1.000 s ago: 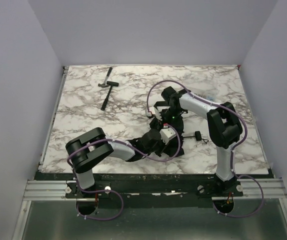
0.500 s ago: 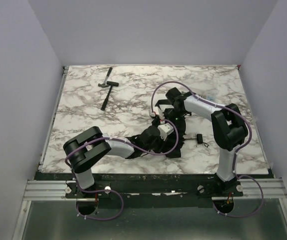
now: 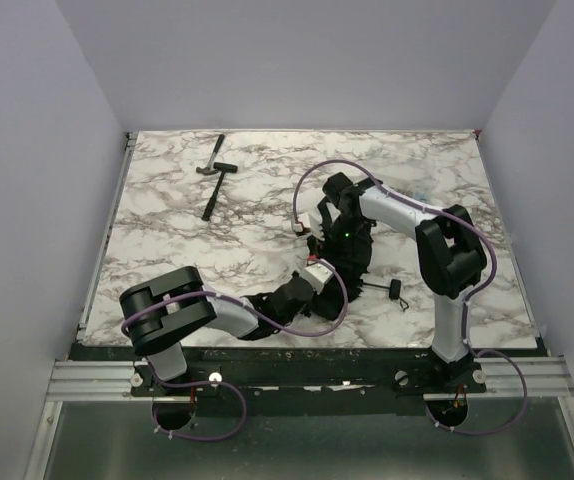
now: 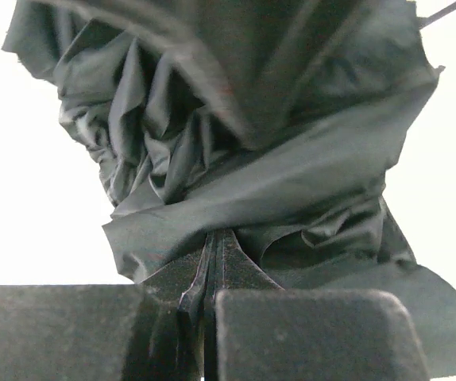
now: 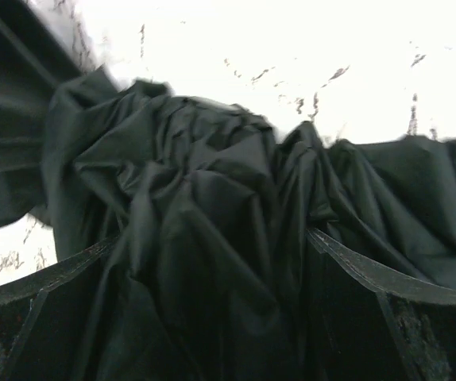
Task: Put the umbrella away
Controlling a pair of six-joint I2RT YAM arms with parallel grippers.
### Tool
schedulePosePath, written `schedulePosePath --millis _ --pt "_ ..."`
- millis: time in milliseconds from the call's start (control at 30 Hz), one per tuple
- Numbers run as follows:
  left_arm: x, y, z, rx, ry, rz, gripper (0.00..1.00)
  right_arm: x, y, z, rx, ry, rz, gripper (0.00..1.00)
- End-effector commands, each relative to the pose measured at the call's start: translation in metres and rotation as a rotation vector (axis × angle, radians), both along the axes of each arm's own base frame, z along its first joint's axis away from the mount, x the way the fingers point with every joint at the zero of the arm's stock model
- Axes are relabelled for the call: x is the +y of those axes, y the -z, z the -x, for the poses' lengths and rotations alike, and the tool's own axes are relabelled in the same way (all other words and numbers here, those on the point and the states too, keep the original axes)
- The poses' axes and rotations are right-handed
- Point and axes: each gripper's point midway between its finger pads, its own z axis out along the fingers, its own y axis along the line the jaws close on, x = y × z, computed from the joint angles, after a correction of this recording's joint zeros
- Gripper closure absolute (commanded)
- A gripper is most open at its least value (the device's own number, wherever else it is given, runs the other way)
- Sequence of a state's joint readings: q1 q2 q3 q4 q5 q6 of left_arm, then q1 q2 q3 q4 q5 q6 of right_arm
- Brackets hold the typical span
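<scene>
The black umbrella (image 3: 355, 262) lies as a crumpled bundle of fabric on the marble table (image 3: 167, 230), right of centre. Its small handle with strap (image 3: 396, 290) sticks out to the right on a thin shaft. My left gripper (image 3: 319, 270) reaches in low from the near left. In the left wrist view it (image 4: 212, 238) is shut, with the edge of the canopy fabric (image 4: 276, 182) pinched at its tips. My right gripper (image 3: 345, 245) points down onto the bundle from behind. In the right wrist view it (image 5: 212, 246) is open, fingers wide on either side of the bunched fabric (image 5: 212, 190).
A small black-handled hammer (image 3: 212, 185) lies at the far left of the table. White walls close off the table on the left, right and back. A cable (image 3: 312, 190) loops above the right wrist.
My left gripper has drawn back toward the near left, pulling the fabric with it. My right gripper shifted slightly right, then back. The handle slid a little nearer.
</scene>
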State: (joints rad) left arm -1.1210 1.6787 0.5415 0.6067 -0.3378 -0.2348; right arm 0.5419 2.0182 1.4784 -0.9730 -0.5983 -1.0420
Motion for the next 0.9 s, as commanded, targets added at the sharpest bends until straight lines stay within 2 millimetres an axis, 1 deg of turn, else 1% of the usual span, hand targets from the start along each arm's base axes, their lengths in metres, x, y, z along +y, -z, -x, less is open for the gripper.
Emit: schedulePosePath --millis 0,133,200,267,433,467,567,633,700,767,867 --pt "0.079 0.050 -0.011 -0.056 -0.141 -0.328 1.00 -0.028 0.004 0.049 0.212 0.010 0.166 0.16" --pt "0.076 0.054 -0.012 -0.035 -0.149 -0.346 1.00 -0.029 -0.002 0.052 0.216 0.024 0.164 0.16" --pt "0.071 0.054 -0.015 -0.029 -0.149 -0.347 1.00 -0.030 -0.001 0.054 0.220 0.048 0.173 0.16" --pt "0.064 0.051 -0.016 -0.021 -0.149 -0.329 1.00 -0.027 0.004 0.053 0.207 0.103 0.159 0.15" --pt "0.035 0.040 -0.017 0.037 -0.147 -0.240 1.00 -0.015 0.025 0.050 0.184 0.287 0.126 0.16" --pt "0.030 0.037 -0.017 0.048 -0.148 -0.217 1.00 -0.016 0.030 0.048 0.170 0.311 0.133 0.17" --pt "0.013 0.027 -0.013 0.078 -0.146 -0.140 1.00 -0.025 0.042 0.042 0.123 0.363 0.189 0.17" --pt "0.002 0.020 -0.009 0.080 -0.134 -0.096 1.00 -0.029 0.049 0.045 0.121 0.368 0.212 0.18" --pt "-0.011 0.009 -0.003 0.067 -0.101 -0.044 1.00 -0.032 0.060 0.048 0.107 0.364 0.249 0.21" --pt "-0.021 -0.002 0.005 0.049 -0.069 -0.002 1.00 -0.035 0.068 0.045 0.087 0.359 0.281 0.31" --pt "-0.032 -0.022 0.022 0.004 0.003 0.063 1.00 -0.040 0.077 0.043 0.071 0.324 0.314 0.40"
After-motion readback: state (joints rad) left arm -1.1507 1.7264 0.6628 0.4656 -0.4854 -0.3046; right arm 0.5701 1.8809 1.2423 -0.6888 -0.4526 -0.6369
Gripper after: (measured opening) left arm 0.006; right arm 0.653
